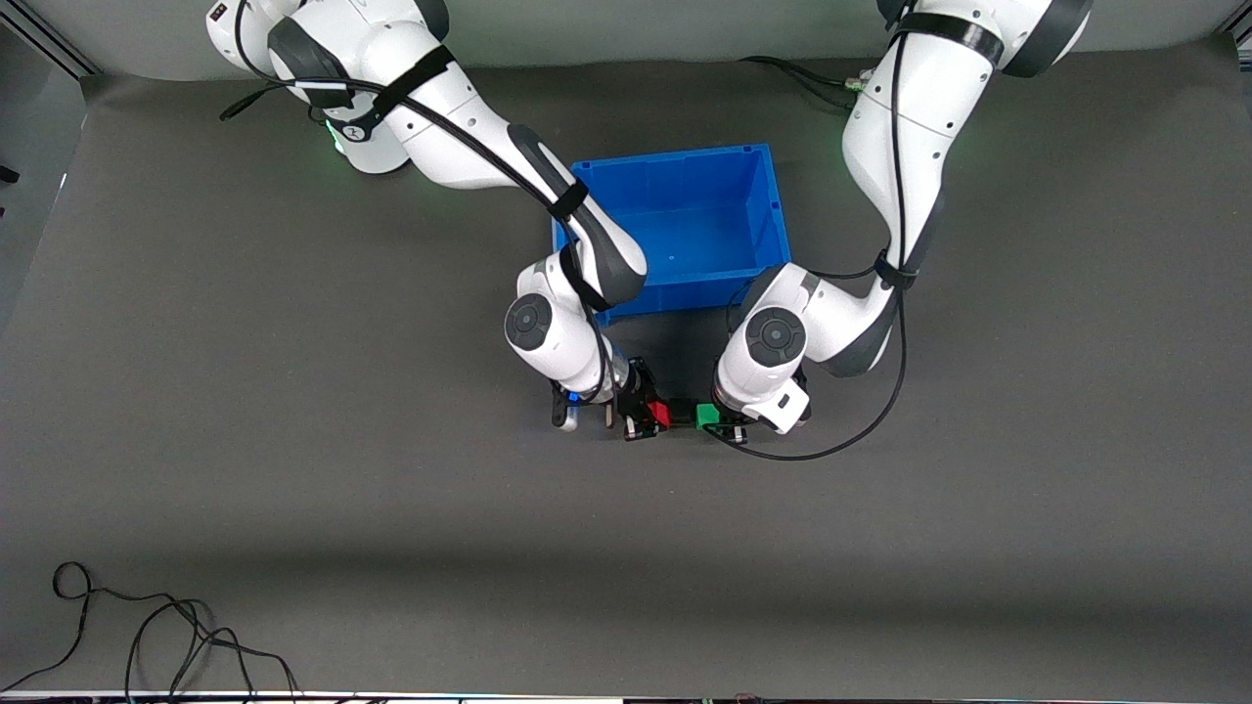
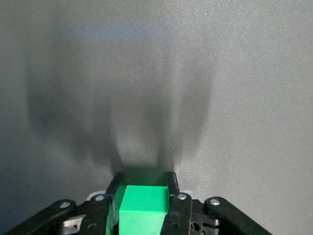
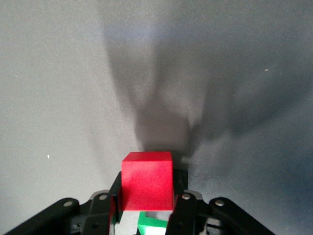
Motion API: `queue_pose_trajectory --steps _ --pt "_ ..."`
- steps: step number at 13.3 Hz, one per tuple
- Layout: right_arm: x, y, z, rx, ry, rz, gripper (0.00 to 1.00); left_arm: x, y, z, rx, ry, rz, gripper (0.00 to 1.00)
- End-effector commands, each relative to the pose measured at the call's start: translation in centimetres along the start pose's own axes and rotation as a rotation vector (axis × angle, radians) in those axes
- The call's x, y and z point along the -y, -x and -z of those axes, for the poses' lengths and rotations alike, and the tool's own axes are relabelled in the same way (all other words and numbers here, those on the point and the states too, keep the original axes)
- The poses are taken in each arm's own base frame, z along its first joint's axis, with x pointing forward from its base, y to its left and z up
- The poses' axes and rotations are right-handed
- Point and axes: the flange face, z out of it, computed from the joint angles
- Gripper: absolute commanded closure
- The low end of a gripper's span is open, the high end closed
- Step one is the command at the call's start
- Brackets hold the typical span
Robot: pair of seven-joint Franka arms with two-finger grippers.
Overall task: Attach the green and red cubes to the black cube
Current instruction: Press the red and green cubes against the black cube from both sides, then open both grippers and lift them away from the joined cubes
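My right gripper [image 1: 648, 418] is shut on the red cube [image 1: 661, 414], which fills the space between its fingers in the right wrist view [image 3: 146, 178]. My left gripper [image 1: 719, 420] is shut on the green cube [image 1: 705, 415], also gripped in the left wrist view [image 2: 144, 205]. Both cubes are held low over the table, facing each other with a short gap. A small dark block [image 1: 683, 408] fills that gap and looks like the black cube, but I cannot tell it from shadow. A green edge [image 3: 152, 221] shows below the red cube.
A blue bin [image 1: 773, 210] stands on the grey table mat, farther from the front camera than the grippers. Loose black cable [image 1: 156, 636] lies at the near edge, toward the right arm's end.
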Motion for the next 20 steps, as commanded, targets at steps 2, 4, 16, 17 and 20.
queue_pose_trajectory --steps 2,4,16,17,20 --pt "-0.3 0.4 -1.0 -0.009 -0.049 0.010 0.84 0.3 0.4 0.0 -0.034 -0.006 0.008 1.00" --pt "-0.3 0.3 -1.1 -0.010 -0.048 0.009 0.75 0.4 0.5 0.0 -0.032 -0.004 0.007 1.00" --pt "-0.7 0.6 -1.6 -0.007 -0.055 0.008 0.03 0.3 0.6 0.2 -0.030 -0.001 0.007 1.00" --pt "-0.1 0.6 -0.9 -0.004 -0.065 0.008 0.01 0.3 0.6 0.2 -0.030 -0.001 0.004 0.90" --pt "2.5 -0.4 3.0 -0.039 -0.031 0.020 0.01 0.0 0.5 0.6 -0.030 0.001 0.006 0.00"
